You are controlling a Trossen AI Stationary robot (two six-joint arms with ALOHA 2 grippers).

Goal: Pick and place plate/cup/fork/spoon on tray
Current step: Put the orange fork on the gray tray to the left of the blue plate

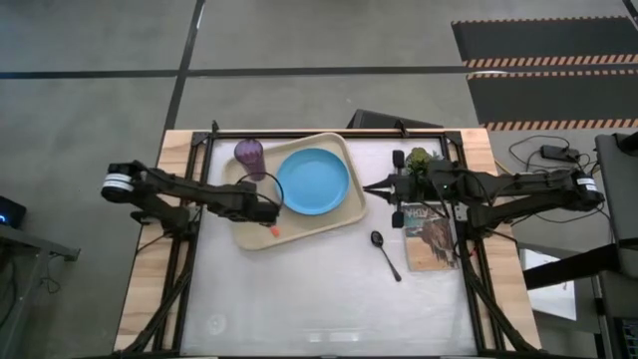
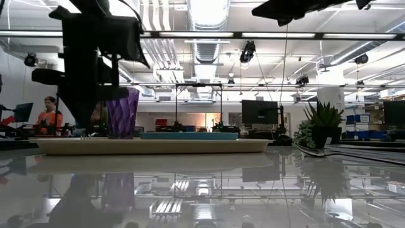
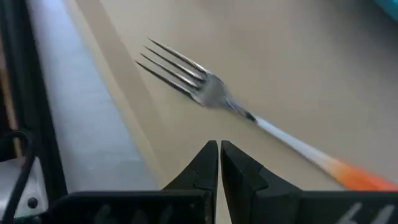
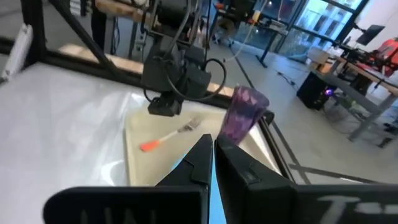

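Note:
The cream tray [image 1: 321, 223] lies at the table's far left-centre. On it rest the light-blue plate [image 1: 312, 180], the purple cup [image 1: 249, 155] standing upright at its far left corner, and the fork. The fork [image 3: 236, 109] lies flat on the tray floor near its near left edge. In the high view only its orange handle end [image 1: 274, 231] shows. My left gripper [image 3: 219, 148] is shut and hangs just above the fork, apart from it. The dark spoon [image 1: 385, 253] lies on the table right of the tray. My right gripper [image 1: 371, 187] is shut and empty beside the tray's right edge.
A small picture book [image 1: 429, 234] lies right of the spoon. A green potted plant [image 1: 419, 160] stands at the far right, by my right arm. Bare table top spreads along the near side. A person [image 2: 49, 114] sits in the room behind.

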